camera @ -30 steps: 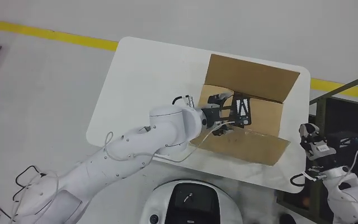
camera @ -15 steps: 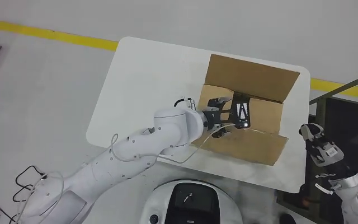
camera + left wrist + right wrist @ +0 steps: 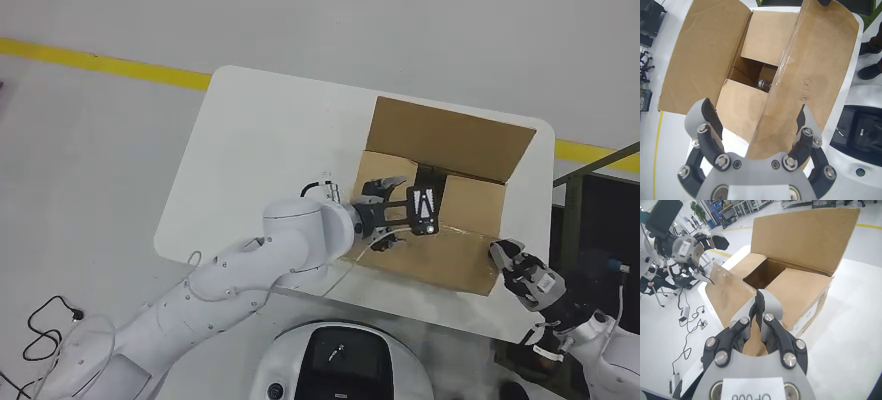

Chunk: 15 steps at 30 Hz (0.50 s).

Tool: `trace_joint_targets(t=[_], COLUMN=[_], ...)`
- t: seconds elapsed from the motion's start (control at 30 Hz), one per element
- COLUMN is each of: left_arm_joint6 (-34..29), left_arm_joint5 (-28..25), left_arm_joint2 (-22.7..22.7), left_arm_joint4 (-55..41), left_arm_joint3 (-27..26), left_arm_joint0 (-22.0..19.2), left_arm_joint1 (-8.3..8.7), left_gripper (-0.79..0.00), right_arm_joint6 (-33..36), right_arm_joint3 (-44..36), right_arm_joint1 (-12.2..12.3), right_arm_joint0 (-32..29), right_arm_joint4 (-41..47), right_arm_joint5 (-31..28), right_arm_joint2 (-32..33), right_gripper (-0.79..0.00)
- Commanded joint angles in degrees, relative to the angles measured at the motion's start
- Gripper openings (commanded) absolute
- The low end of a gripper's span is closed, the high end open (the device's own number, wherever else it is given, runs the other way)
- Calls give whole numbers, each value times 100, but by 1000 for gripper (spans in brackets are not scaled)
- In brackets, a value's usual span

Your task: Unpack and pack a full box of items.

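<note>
Top view: a brown cardboard box (image 3: 470, 205) sits open on the white rounded table (image 3: 260, 130). The left gripper (image 3: 392, 210) hovers at one end of its near flap (image 3: 440, 260), the right gripper (image 3: 508, 262) at the other.

Left wrist view: fingers wide apart, handwritten pen marks (image 3: 806, 91) on that flap, and a dark silver-capped bottle (image 3: 763, 83) inside the box.

Right wrist view: its fingers are pressed together at the flap's edge, and the left gripper carries a white printed label (image 3: 683, 248).

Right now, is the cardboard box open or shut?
Partly open: the far flap and near flap are spread, but the two short flaps lie folded in, leaving a gap between them.
</note>
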Motion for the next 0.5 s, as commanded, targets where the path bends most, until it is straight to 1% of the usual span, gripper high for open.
trace_joint_targets(t=[0.0, 0.13, 0.3, 0.47], left_arm_joint6=[-112, -552, -1582, -1917], left_arm_joint5=[-55, -242, -419, -335], left_arm_joint2=[-127, -317, -432, -656], left_arm_joint4=[43, 299, 714, 828], left_arm_joint3=[-188, -672, -1289, -1722], left_arm_joint0=[105, 338, 770, 1208], left_arm_joint1=[39, 132, 256, 343], left_gripper=[0, 0, 0, 0], right_arm_joint6=[2, -32, -41, -1], right_arm_joint3=[54, 79, 75, 59], right_arm_joint1=[2, 1, 1, 4], right_arm_joint0=[64, 134, 187, 240], right_arm_joint4=[-191, -467, -724, -883], right_arm_joint5=[75, 211, 392, 531], right_arm_joint2=[-82, -221, -350, -484], right_gripper=[-785, -785, -785, -785])
